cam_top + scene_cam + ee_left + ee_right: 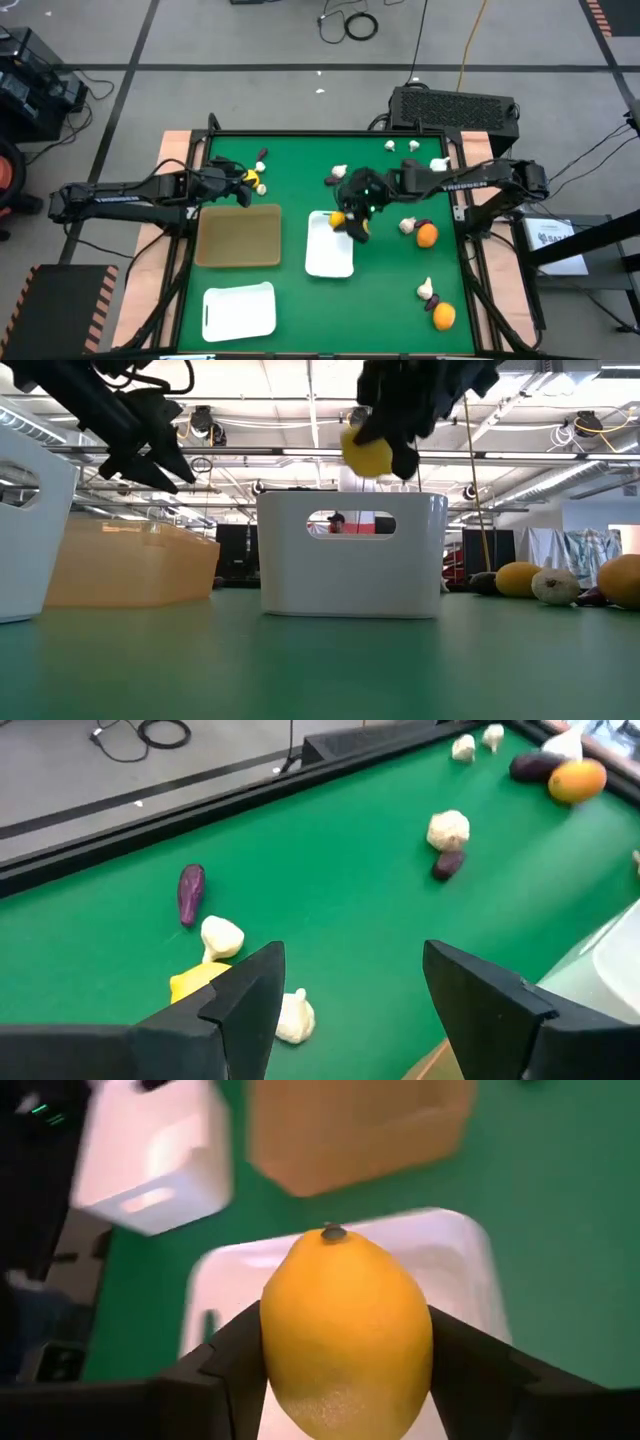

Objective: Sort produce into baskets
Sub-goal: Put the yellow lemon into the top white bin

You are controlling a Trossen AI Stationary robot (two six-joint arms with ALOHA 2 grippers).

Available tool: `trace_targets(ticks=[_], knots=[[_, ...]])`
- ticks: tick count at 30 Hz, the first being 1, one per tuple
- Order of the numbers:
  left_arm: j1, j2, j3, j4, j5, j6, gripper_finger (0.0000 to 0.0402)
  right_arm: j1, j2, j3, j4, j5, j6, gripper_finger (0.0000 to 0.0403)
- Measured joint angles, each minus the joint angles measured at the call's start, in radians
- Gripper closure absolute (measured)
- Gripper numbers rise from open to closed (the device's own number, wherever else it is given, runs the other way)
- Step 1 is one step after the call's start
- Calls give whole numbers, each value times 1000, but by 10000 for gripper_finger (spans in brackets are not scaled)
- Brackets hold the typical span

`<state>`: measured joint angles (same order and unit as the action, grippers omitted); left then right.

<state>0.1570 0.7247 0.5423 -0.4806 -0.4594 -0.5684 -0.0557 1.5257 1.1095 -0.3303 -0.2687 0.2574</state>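
My right gripper (352, 216) is shut on a yellow lemon (345, 1330) and hangs above the far end of the middle white basket (330, 245). In the low view the lemon (367, 455) is well above that basket's rim (350, 500). A tan basket (238, 236) stands to its left, and a second white basket (240, 310) is near the front edge. My left gripper (352, 960) hovers open over the far left of the green table, beside a small yellow piece (200, 982), garlic bulbs (222, 936) and a purple vegetable (190, 892); nothing is between its fingers. My right gripper pinches the lemon across its middle, one finger on each side (275, 1350). The fingers come slanting down from the table's right. The lemon is lifted clear over the white basket, its stem tip (332, 1233) pointing away from the wrist.
Loose produce lies on the right half: an orange (427, 235) beside a garlic bulb (408, 226), another orange (443, 316) with garlic (426, 290) near the front, more garlic (414, 147) at the far edge. A raised black rim (330, 133) frames the table.
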Motion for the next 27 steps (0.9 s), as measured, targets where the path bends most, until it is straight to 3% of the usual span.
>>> trace_targets(ticks=[10, 15, 22, 27], knots=[[0, 94, 0, 10, 20, 109, 155, 112, 0, 0, 13, 161, 18, 170], [0, 123, 0, 93, 95, 167, 155, 140, 10, 0, 10, 174, 69, 165], [0, 126, 0, 193, 196, 209, 155, 174, 18, -1, 21, 328, 117, 165], [0, 126, 0, 212, 270, 209, 155, 182, 41, -1, 31, 330, 178, 164]])
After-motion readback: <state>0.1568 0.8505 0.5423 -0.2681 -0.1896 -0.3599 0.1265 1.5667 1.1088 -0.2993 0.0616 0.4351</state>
